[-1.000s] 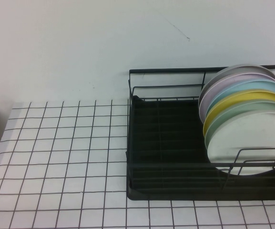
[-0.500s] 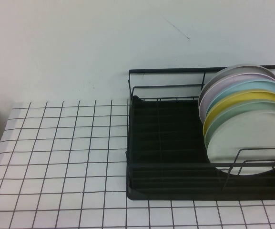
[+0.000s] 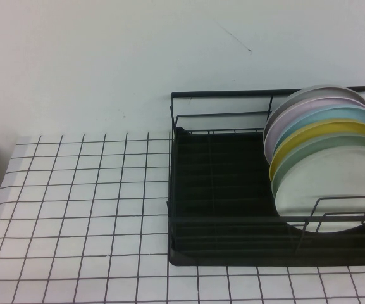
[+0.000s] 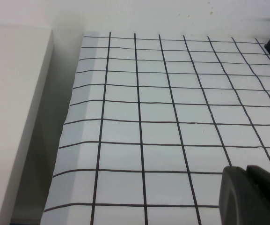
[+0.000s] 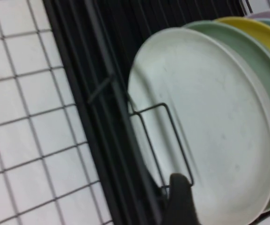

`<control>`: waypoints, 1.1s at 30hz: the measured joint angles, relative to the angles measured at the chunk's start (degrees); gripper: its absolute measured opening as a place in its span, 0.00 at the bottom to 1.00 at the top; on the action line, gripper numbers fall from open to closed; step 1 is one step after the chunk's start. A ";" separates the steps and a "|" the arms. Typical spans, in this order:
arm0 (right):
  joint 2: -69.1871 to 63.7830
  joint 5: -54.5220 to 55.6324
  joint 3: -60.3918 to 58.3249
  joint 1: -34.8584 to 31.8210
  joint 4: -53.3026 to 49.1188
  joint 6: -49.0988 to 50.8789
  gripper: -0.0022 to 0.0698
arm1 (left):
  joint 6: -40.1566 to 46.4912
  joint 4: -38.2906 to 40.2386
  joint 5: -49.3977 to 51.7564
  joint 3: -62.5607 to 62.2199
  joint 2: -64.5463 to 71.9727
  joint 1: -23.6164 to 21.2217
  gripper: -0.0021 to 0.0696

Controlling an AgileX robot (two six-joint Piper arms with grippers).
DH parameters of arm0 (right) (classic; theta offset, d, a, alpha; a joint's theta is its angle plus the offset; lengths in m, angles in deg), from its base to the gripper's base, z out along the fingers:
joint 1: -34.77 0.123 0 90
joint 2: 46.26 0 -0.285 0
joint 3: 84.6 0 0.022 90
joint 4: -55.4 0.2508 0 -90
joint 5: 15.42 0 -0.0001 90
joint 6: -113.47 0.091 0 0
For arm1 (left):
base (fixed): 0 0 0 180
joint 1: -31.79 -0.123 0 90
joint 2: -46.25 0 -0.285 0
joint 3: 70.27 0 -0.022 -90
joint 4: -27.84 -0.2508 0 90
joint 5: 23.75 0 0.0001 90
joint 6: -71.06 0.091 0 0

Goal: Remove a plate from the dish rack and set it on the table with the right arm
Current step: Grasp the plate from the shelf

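- The table (image 3: 74, 209), white with black squares, is being left bare beside the rack.
- The dish rack (image 3: 220, 190) is being kept on the table's right part, with plates leaning in a row.
- The plate (image 3: 324, 190), cream and round, is being held upright at the front, behind a wire loop (image 3: 340, 212).
- The right gripper (image 5: 181, 201) is being shown just beside the plate; its grip cannot be told.
- The left gripper (image 4: 254, 194) is being parked low over the table; its grip cannot be told.
- The plate could be snagged on the loop, or the green plate (image 3: 334, 147) could be dragged along.
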 joint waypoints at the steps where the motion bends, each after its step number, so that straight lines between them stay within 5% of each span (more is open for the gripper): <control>1: -0.90 0.96 0.00 0.00 0.00 -0.57 0.68 | 0.00 0.00 0.00 0.00 0.00 0.00 0.02; 26: -15.31 13.74 1.12 0.00 4.31 -13.04 0.68 | 0.00 0.00 0.00 0.00 0.00 0.00 0.02; 33: -17.65 14.44 1.59 0.21 10.02 -18.39 0.54 | 0.00 0.00 0.00 0.00 0.00 0.00 0.02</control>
